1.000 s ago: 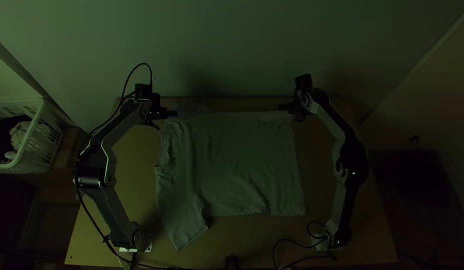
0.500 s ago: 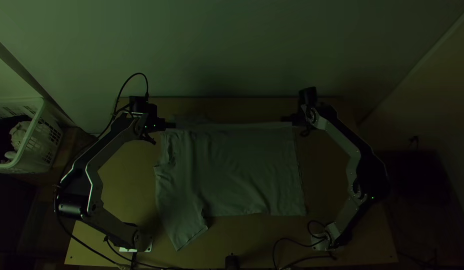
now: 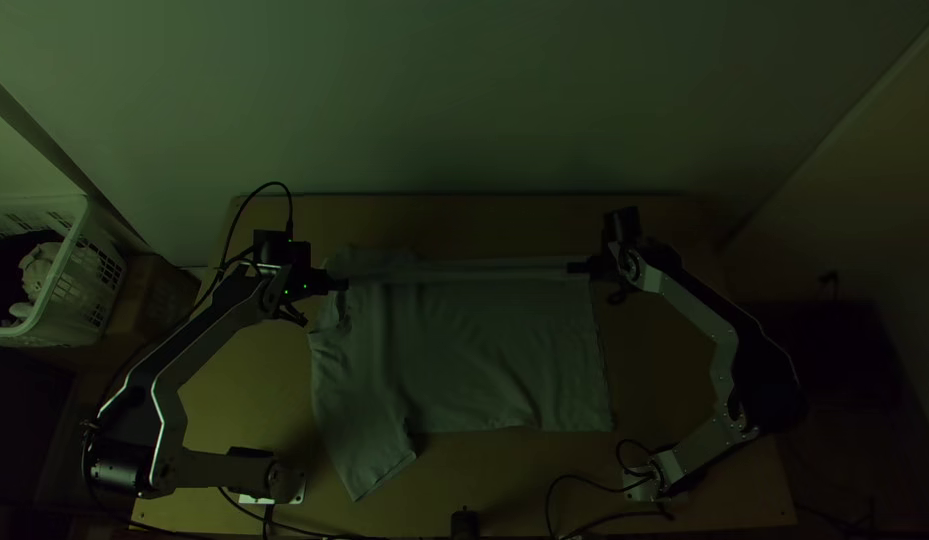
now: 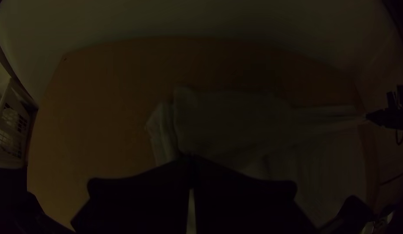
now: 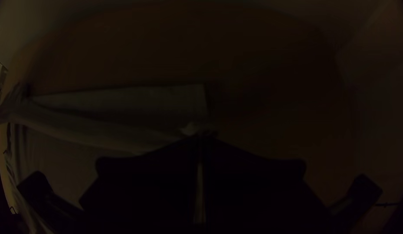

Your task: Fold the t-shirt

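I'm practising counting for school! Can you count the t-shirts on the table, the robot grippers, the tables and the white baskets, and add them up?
T-shirt on the table: 1
Grippers, left gripper and right gripper: 2
Table: 1
White basket: 1
Total: 5

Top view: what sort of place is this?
Probably a robotics test corner: two robot arms stand at a wooden table with a t-shirt on it, near a white basket.

top: high over table point(image 3: 484, 468), steeply down | wrists: nearer, facing its far edge | shared: t-shirt point(image 3: 484, 350)
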